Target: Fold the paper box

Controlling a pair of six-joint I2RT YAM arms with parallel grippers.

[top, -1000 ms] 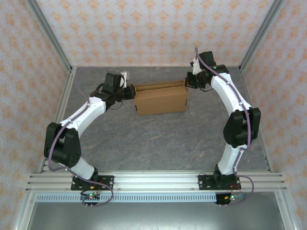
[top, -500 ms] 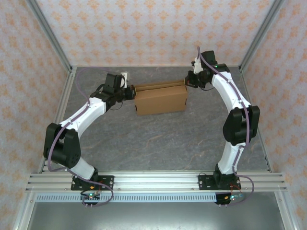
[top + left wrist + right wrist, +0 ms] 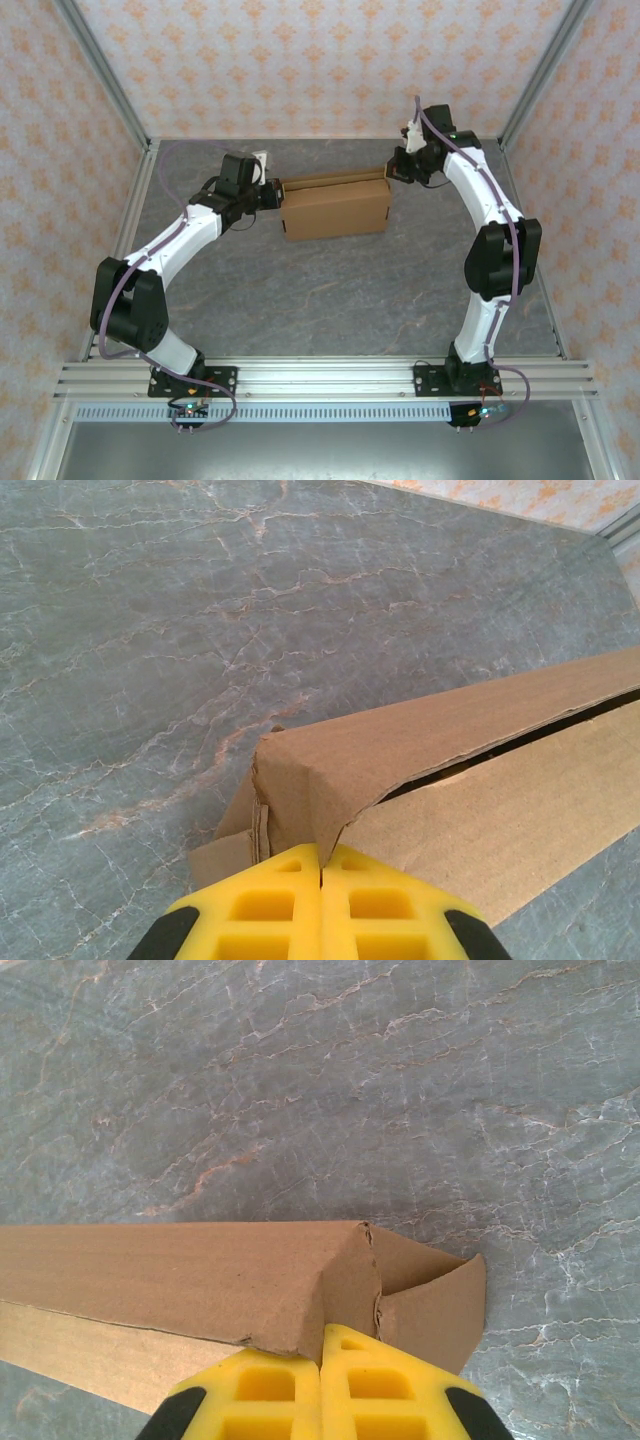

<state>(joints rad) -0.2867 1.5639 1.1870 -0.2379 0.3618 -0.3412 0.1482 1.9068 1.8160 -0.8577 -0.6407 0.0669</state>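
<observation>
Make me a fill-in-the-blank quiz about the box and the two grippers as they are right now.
The box is made of plain brown ____. The left gripper and right gripper both have ____ fingers pressed together. In the overhead view, the two grippers sit at opposite ____ of the box.
Missing words: cardboard; yellow; ends.

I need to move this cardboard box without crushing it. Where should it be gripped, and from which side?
Probably the folded-over far wall of the box, pinched at its short ends, coming in from left and right: it stands upright, looks doubled, and both ends are reachable.
</observation>
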